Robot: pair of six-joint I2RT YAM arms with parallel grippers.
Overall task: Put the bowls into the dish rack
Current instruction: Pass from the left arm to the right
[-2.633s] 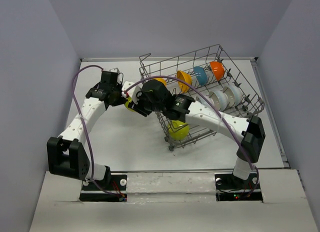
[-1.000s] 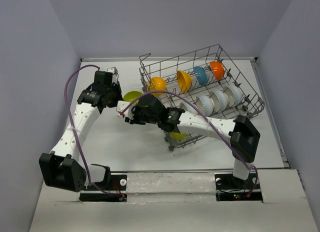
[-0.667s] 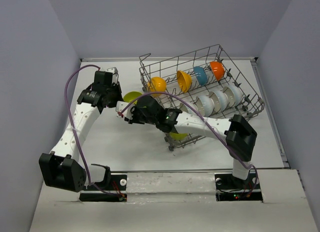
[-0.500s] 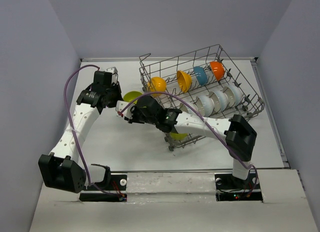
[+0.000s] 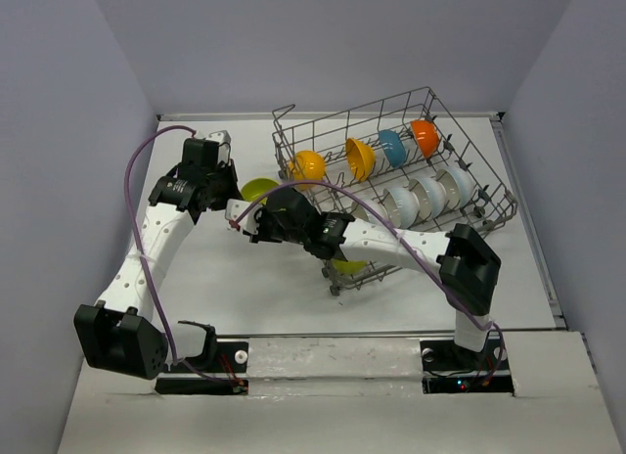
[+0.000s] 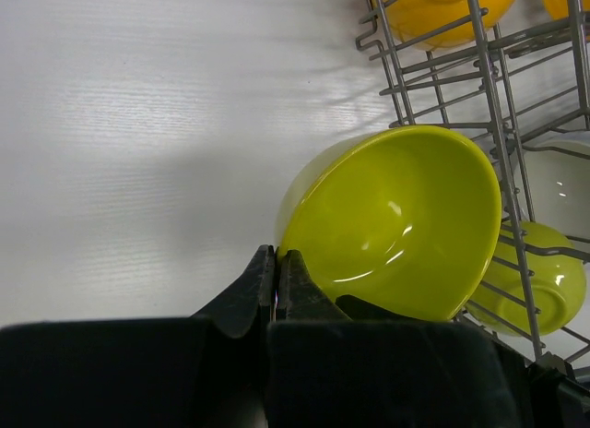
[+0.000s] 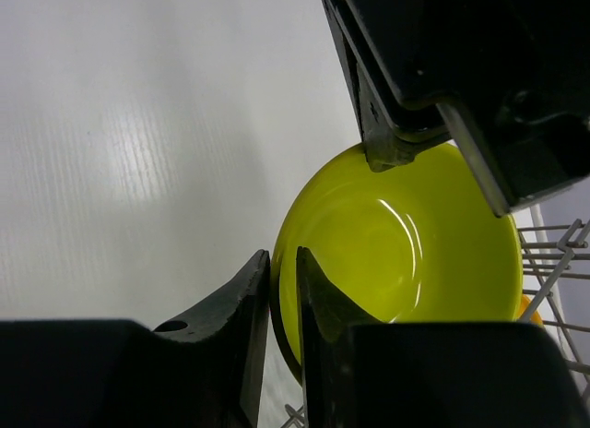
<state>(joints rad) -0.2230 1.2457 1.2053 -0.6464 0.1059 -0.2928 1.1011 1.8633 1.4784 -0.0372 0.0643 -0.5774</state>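
A lime green bowl (image 5: 258, 188) hangs tilted just left of the dish rack (image 5: 293, 131). My left gripper (image 5: 235, 194) is shut on its rim; in the left wrist view the bowl (image 6: 396, 225) starts right at the closed tips (image 6: 277, 255). My right gripper (image 5: 248, 206) comes from the rack side. In the right wrist view its fingers straddle the near rim of the bowl (image 7: 406, 253), one outside and one inside, with a narrow gap (image 7: 283, 255). The left gripper's fingers (image 7: 387, 151) pinch the far rim. The rack holds orange (image 5: 307, 164), blue (image 5: 393, 147) and white (image 5: 428, 193) bowls.
Another lime bowl (image 5: 347, 266) sits low in the rack's near corner, also in the left wrist view (image 6: 539, 271). Rack wires (image 6: 498, 124) run close behind the held bowl. The right arm's elbow (image 5: 471, 263) stands in front of the rack. Grey walls enclose the white table (image 5: 225, 278).
The right gripper's jaws have narrowed around the lime bowl's rim and the right arm has edged slightly left. The left gripper keeps hold of the bowl in the same place.
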